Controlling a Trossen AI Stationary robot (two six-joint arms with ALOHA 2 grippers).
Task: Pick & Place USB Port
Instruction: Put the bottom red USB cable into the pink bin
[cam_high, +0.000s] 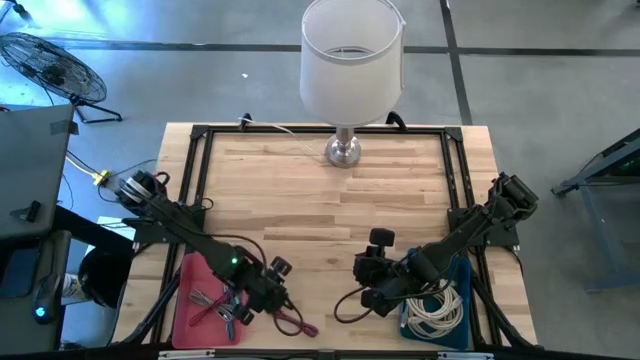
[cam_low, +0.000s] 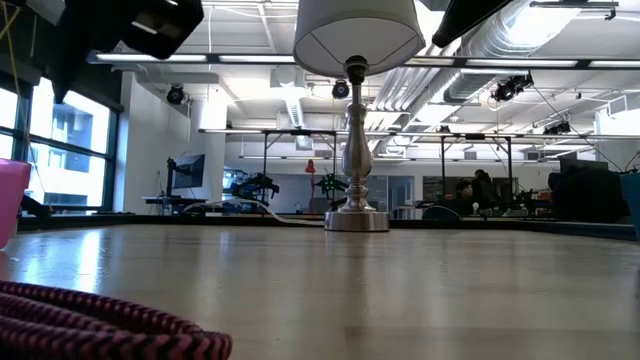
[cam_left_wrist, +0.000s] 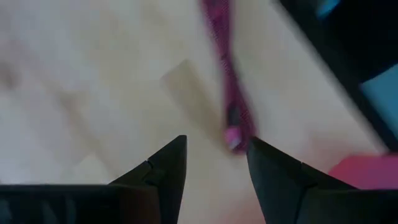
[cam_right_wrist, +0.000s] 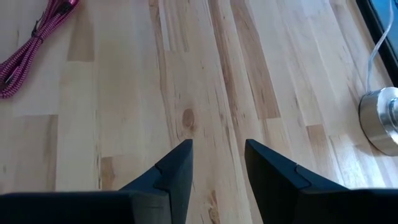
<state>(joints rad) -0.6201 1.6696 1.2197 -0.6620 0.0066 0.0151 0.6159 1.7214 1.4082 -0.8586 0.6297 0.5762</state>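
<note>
A magenta braided USB cable (cam_high: 291, 321) lies on the wooden table just right of the pink tray (cam_high: 190, 285). It also shows in the low view (cam_low: 100, 325) and the right wrist view (cam_right_wrist: 34, 40). My left gripper (cam_high: 268, 287) hovers over it, open. In the left wrist view the cable's plug end (cam_left_wrist: 232, 137) lies just beyond the gap between the fingers (cam_left_wrist: 214, 152), close to one fingertip; I cannot tell whether they touch. My right gripper (cam_high: 372, 282) is open over bare wood (cam_right_wrist: 217, 152), left of the blue tray (cam_high: 455, 335).
A table lamp (cam_high: 345, 150) stands at the far middle of the table, its base (cam_right_wrist: 380, 118) in the right wrist view. The pink tray holds more cables (cam_high: 215, 305); the blue tray holds white cables (cam_high: 437, 308). A black cable loop (cam_high: 348, 306) hangs from my right wrist, part of the arm's own wiring.
</note>
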